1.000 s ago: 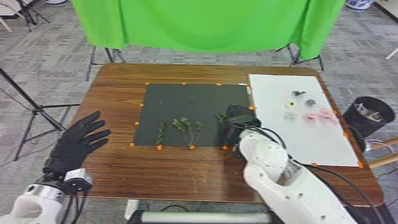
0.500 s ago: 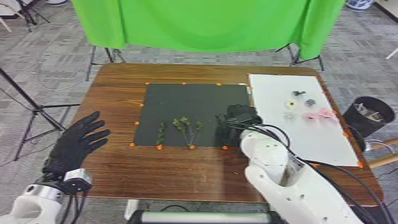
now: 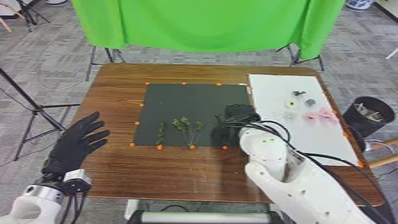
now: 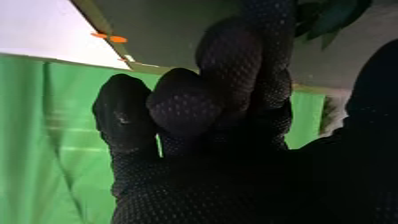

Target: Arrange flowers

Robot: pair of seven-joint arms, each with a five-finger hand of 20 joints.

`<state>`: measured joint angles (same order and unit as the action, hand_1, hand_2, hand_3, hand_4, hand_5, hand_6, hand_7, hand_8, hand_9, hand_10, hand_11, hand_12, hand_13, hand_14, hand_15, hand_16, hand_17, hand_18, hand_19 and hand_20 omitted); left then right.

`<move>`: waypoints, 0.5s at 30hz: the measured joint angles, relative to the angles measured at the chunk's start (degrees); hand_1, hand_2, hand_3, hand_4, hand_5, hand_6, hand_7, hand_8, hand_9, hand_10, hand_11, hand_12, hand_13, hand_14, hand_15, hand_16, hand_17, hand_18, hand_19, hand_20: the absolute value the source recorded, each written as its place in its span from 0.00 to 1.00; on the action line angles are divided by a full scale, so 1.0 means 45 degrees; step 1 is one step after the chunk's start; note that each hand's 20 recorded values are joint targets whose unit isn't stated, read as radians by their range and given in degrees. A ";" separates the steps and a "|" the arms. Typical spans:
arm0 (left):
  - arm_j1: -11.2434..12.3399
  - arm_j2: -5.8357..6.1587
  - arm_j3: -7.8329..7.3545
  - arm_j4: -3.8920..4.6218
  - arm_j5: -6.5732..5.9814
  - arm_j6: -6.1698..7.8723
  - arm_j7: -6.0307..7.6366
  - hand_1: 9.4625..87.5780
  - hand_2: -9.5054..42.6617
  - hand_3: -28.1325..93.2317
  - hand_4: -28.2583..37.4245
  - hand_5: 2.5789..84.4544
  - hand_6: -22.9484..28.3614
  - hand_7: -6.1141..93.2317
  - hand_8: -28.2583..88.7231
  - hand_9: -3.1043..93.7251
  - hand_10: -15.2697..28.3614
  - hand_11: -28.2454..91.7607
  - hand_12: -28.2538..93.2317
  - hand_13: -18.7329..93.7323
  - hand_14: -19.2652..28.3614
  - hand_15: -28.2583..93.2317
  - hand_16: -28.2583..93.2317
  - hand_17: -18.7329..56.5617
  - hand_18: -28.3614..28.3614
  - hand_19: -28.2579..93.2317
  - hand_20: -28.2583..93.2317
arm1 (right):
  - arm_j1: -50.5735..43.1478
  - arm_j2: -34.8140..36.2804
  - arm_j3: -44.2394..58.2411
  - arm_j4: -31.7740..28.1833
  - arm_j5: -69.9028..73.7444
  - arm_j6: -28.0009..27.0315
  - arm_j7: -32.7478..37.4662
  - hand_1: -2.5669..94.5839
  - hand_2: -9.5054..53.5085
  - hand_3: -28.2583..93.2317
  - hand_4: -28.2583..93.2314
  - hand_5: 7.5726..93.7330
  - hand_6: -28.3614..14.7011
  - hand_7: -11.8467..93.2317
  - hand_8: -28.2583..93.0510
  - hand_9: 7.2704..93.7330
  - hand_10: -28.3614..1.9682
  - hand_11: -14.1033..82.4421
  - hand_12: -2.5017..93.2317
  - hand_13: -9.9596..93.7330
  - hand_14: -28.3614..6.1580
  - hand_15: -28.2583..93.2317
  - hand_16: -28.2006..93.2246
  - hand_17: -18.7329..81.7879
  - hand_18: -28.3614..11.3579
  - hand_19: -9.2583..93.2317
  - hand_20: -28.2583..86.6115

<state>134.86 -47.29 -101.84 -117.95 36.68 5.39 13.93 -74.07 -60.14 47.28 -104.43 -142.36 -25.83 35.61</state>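
Note:
In the head view my right hand [image 3: 235, 125] is over the right edge of the dark mat [image 3: 195, 95]. A narrow green sprig [image 3: 161, 134] and a branched leafy sprig [image 3: 187, 131] lie near the mat's front edge, left of that hand. In the right wrist view the thumb of my right hand [image 4: 222, 165] stands apart from the fingers, with dark green leaves [image 4: 342, 17] beyond the gap. The white board [image 3: 306, 145] holds a pink flower [image 3: 327, 115], a pale flower [image 3: 290, 104] and several other small blooms. My left hand [image 3: 73, 145] is held open, left of the mat.
The brown table [image 3: 169, 175] has orange markers around the mat and along the board. A black bin [image 3: 369, 117] stands beyond the table's right edge. A green cloth [image 3: 209, 25] hangs behind the table. Cables run along my right arm.
My right hand has turned and shifted slightly toward the table's front. Green leaves seen at its left side a second ago are now hidden in the head view. The left hand is still.

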 measured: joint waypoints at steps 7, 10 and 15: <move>0.0050 0.0000 -0.0060 -0.0012 0.0000 0.0000 0.0015 0.20 0.11 0.81 0.07 0.31 0.51 0.27 0.15 0.28 0.63 0.43 0.36 0.35 0.74 0.55 0.23 0.14 0.90 0.63 0.32 | 0.0516 0.0333 -0.0136 -0.0025 0.0184 -0.1187 -0.0045 0.11 0.13 0.81 0.04 0.72 0.60 0.33 0.14 0.90 0.60 0.61 0.39 0.85 0.64 0.83 0.50 0.65 0.14 1.00 0.78; 0.0067 0.0000 -0.0062 -0.0014 -0.0002 0.0002 0.0031 0.20 0.12 0.81 0.06 0.31 0.51 0.27 0.15 0.28 0.63 0.43 0.36 0.35 0.74 0.55 0.23 0.14 0.90 0.63 0.32 | 0.0566 0.0567 -0.0156 -0.0024 0.0239 -0.1097 -0.0230 0.11 0.14 0.81 0.04 0.72 0.60 0.33 0.14 0.90 0.60 0.61 0.39 0.85 0.65 0.83 0.50 0.65 0.14 1.00 0.78; 0.0072 0.0014 -0.0062 -0.0016 -0.0004 0.0003 0.0050 0.20 0.12 0.81 0.07 0.31 0.51 0.27 0.15 0.28 0.63 0.43 0.36 0.35 0.74 0.55 0.23 0.14 0.90 0.63 0.32 | 0.0638 0.0741 -0.0209 -0.0008 0.0217 -0.1099 -0.0279 0.10 0.14 0.81 0.04 0.71 0.60 0.32 0.14 0.90 0.60 0.61 0.38 0.85 0.64 0.83 0.50 0.64 0.14 1.00 0.78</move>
<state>135.18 -47.23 -102.12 -118.02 36.66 5.41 14.15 -71.20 -56.81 46.34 -104.47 -141.39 -30.78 34.36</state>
